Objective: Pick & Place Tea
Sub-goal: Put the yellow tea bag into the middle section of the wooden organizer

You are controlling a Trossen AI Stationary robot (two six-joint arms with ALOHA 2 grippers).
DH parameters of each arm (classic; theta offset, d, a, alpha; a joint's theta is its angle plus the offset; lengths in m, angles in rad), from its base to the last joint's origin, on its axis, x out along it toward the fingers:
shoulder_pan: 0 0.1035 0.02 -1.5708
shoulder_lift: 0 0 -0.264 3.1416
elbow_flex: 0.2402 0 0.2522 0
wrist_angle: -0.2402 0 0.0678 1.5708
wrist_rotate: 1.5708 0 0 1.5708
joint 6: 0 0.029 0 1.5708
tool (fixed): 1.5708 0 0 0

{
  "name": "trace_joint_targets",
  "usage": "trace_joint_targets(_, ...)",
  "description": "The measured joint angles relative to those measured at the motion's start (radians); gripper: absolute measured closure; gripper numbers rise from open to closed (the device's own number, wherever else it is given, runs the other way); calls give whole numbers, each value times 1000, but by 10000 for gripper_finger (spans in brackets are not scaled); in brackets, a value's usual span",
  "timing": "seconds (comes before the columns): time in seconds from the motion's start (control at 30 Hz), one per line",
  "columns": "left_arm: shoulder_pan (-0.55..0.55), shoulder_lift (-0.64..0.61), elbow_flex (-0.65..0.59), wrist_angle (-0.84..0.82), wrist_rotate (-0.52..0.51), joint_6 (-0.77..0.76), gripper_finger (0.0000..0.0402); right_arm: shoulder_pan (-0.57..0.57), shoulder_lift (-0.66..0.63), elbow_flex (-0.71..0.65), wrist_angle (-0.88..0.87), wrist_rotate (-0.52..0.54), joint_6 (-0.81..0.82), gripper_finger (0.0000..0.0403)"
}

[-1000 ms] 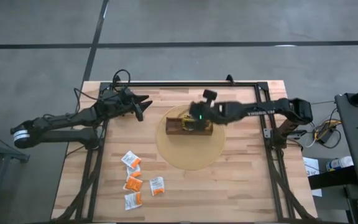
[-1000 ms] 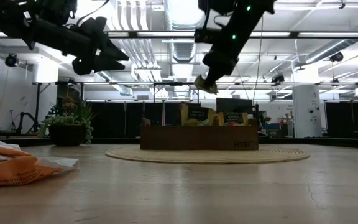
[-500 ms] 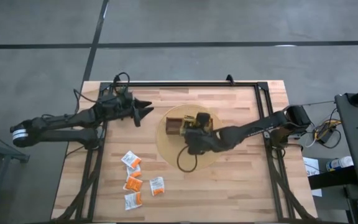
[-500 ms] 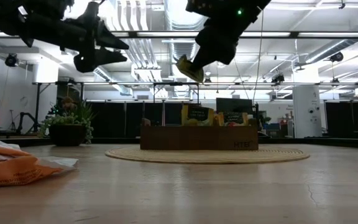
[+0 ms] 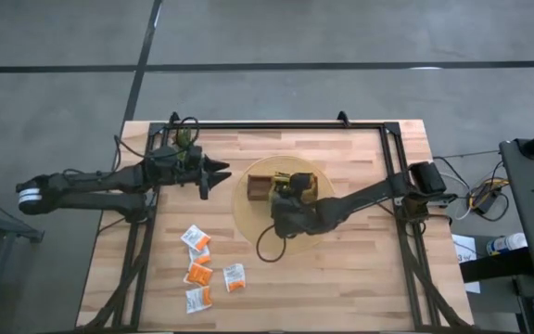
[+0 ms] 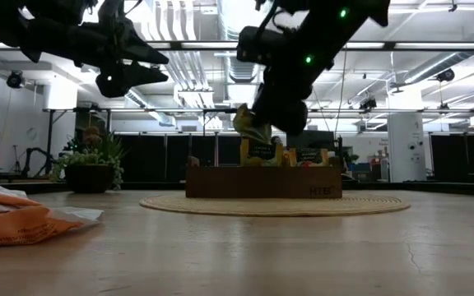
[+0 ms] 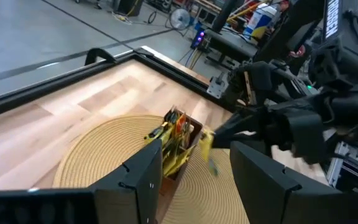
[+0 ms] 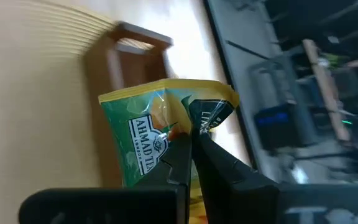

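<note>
Right hand [image 8: 191,146] pinches yellow-green tea sachet [image 8: 160,127] between its fingertips.

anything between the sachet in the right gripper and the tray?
Nothing visible. The right gripper is shut on a yellow-green sachet, held in the air just above the wooden tray. Only open air shows under it. The left gripper hangs open, off to the side of the mat.
</note>
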Motion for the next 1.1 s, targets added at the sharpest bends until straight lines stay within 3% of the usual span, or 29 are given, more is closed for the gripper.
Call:
trace_joint_targets(0.13, 1, -6, 0, 2, -1, 14, 219, -23, 16, 0, 11, 68, -14, 388)
trace_joint_targets(0.53, 1, -46, 2, -3, -2, 33, 219, -64, 16, -49, 52, 74, 1, 388)
trace_joint_targets(0.9, 1, -53, 2, -9, -2, 33, 219, -64, 16, -156, 261, 76, -150, 388)
trace_joint_targets(1.1, 1, -56, 2, -8, -2, 32, 219, -64, 16, -177, 272, 107, -151, 388)
